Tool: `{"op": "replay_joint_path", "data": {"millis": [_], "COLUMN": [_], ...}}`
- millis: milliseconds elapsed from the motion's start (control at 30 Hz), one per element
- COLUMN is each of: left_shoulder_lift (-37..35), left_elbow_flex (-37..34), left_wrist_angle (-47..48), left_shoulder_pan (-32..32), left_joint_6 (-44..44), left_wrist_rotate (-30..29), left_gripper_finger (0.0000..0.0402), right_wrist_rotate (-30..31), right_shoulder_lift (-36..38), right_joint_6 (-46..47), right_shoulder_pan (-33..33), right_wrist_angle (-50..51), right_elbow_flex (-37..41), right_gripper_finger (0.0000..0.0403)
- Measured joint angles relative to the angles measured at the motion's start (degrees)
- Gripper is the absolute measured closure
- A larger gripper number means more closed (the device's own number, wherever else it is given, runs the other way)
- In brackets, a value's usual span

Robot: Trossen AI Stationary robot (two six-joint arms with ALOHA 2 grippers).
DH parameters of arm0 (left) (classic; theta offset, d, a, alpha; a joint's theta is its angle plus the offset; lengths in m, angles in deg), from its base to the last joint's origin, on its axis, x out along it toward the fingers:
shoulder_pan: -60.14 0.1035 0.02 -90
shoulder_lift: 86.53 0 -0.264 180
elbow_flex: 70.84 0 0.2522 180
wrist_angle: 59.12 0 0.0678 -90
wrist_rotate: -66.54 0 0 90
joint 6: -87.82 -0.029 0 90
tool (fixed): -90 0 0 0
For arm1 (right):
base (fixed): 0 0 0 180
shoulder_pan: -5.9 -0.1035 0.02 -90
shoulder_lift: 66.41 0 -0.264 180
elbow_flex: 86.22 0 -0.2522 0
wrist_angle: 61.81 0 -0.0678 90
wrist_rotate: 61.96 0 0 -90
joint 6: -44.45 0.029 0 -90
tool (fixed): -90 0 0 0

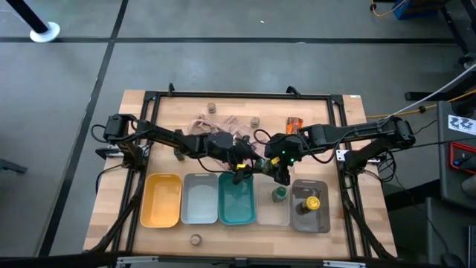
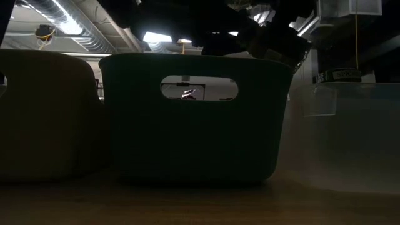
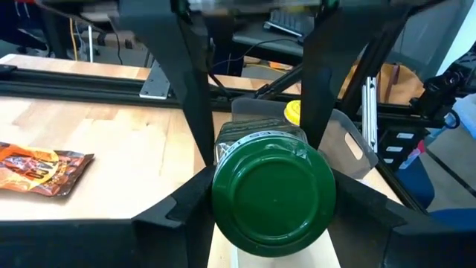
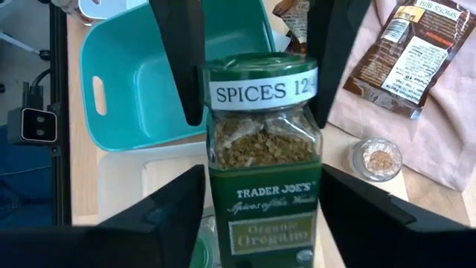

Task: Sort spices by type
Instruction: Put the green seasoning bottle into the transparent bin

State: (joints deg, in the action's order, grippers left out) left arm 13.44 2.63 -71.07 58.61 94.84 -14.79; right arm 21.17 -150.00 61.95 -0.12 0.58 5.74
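**Green-lidded oregano jar between both grippers, above the trays**

Both arms reach in over the middle of the table [image 1: 357,223] and meet at one jar [image 4: 264,141]. It is a glass jar of dried green herb with a green lid, on its side and off the table. It hangs beside the teal tray [image 4: 149,59], about over where that tray meets the clear tray [image 1: 272,216].

The left gripper [image 3: 272,223] comes at the jar from the lid end. Its fingers [image 3: 178,216] sit against either side of the green lid, clamped on it.

The right gripper [image 4: 264,208] takes the jar from the side. Its fingers [image 4: 160,212] flank the glass body very closely, but I cannot tell whether they press on it or stand just clear.

A second green-lidded jar [image 1: 280,195] stands in the clear tray. A yellow-lidded jar [image 1: 311,202] stands in the dark grey tray [image 1: 324,223] at the right end of the row. The yellow tray [image 1: 161,199] and the pale grey tray [image 1: 199,199] lie left of the teal one.

An orange-brown packet [image 1: 295,123] lies on the bare wood toward the back. More packets [image 4: 405,56] and a small tan-topped jar [image 4: 375,158] rest on the beige-pink cloth [image 4: 446,149]. One small jar [image 1: 195,240] stands alone on the wood in front of the trays
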Motion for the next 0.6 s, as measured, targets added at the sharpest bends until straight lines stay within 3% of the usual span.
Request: {"op": "replay_joint_path", "data": {"millis": [300, 500, 600], "left_shoulder_lift": [0.00, 0.00, 0.00], "left_elbow_flex": [-0.01, -0.01, 0.01], "left_wrist_angle": [-0.11, -0.21, -0.34], "left_shoulder_pan": [0.03, 0.06, 0.05], "left_joint_6": [0.00, 0.00, 0.01], "left_wrist_rotate": [0.00, 0.00, 0.00], "left_gripper_finger": [0.0211, 0.0211, 0.0211], "right_wrist_rotate": [0.86, 0.30, 3.02], "right_shoulder_lift": [0.04, 3.04, 7.02], "right_joint_6": [0.39, 0.61, 1.61], "right_shoulder_pan": [0.09, 0.45, 0.44], "right_wrist_angle": [0.68, 4.70, 4.64], "right_elbow_flex": [0.00, 0.00, 0.00], "right_gripper_finger": [0.0087, 0.0085, 0.0087]}}
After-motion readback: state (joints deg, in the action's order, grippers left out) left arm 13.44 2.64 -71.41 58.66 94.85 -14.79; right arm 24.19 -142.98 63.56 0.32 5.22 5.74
